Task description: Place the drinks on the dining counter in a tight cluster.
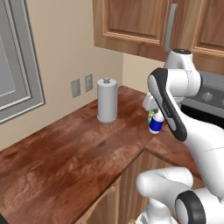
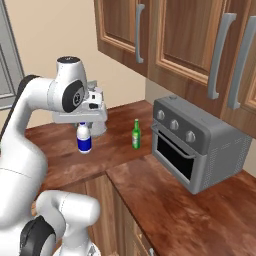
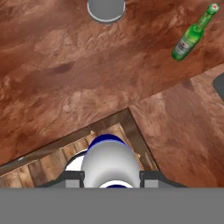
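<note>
**White bottle held in the jaws above the counter corner**

I have the gripper point(image 2: 84, 125) pointing down over the reddish-brown worktop point(image 1: 65, 153); its jaws are partly closed on the white bottle with blue label point(image 2: 84, 141), which hangs upright beneath the hand with its base clear of the wood. In the hand view I see the bottle's rounded white body sitting squarely between the two finger tips point(image 3: 73, 178), one pad on each side of it; below it lies the inner corner where the two runs of worktop meet and the cabinet fronts drop away. The slim green bottle point(image 2: 136, 134) stands upright on the worktop, near the held bottle and apart from it, between it and the grey toaster oven point(image 2: 197, 147). In the left base view the arm covers only the top of the held bottle, so I see its white shoulder, blue label and lower part there. The grey paper-towel roll point(image 1: 107, 100) stands upright further back on the same worktop, near the wall with the two outlets point(image 1: 82, 85); wooden wall cabinets point(image 2: 190, 40) hang above.
</note>
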Motion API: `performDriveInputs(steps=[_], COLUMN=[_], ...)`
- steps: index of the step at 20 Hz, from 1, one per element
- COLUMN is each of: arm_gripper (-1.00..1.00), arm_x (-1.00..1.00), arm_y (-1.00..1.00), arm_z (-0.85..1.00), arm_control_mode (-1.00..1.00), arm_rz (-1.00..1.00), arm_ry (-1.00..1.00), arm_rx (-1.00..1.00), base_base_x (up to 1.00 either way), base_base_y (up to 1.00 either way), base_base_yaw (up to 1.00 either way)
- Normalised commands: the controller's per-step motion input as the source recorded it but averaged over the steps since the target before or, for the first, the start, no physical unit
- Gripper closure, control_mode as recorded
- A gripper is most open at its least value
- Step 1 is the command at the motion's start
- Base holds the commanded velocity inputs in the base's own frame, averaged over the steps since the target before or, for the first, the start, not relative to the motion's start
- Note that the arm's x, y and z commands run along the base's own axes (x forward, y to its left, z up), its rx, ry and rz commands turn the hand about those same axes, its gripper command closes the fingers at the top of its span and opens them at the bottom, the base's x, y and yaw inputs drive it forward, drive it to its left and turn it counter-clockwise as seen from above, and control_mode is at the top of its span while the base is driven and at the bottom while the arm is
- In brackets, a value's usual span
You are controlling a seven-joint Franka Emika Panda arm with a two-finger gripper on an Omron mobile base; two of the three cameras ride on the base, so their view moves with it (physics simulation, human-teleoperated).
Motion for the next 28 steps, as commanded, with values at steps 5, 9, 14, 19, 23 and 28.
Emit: performDriveInputs(steps=[5,9,14,19,23,28], arm_gripper=[1.00,1.00,1.00,1.00,1.00,1.00], arm_x=[-0.09,0.00,0.00,0.00,0.00,0.00], arm_y=[0.00,0.00,0.00,0.00,0.00,0.00], arm_z=[0.01,0.00,0.00,0.00,0.00,0.00], arm_control_mode=[-1.00,-1.00,1.00,1.00,1.00,1.00], arm_rz=[0.00,0.00,0.00,0.00,0.00,0.00], arm_ry=[0.00,0.00,0.00,0.00,0.00,0.00], arm_rx=[0.00,0.00,0.00,0.00,0.00,0.00], base_base_x=[0.00,0.00,-0.30,-0.82,-0.71,-0.29], base_base_y=[0.00,0.00,0.00,0.02,0.33,0.15], base_base_yaw=[0.00,0.00,-0.06,-0.43,-0.57,-0.77])
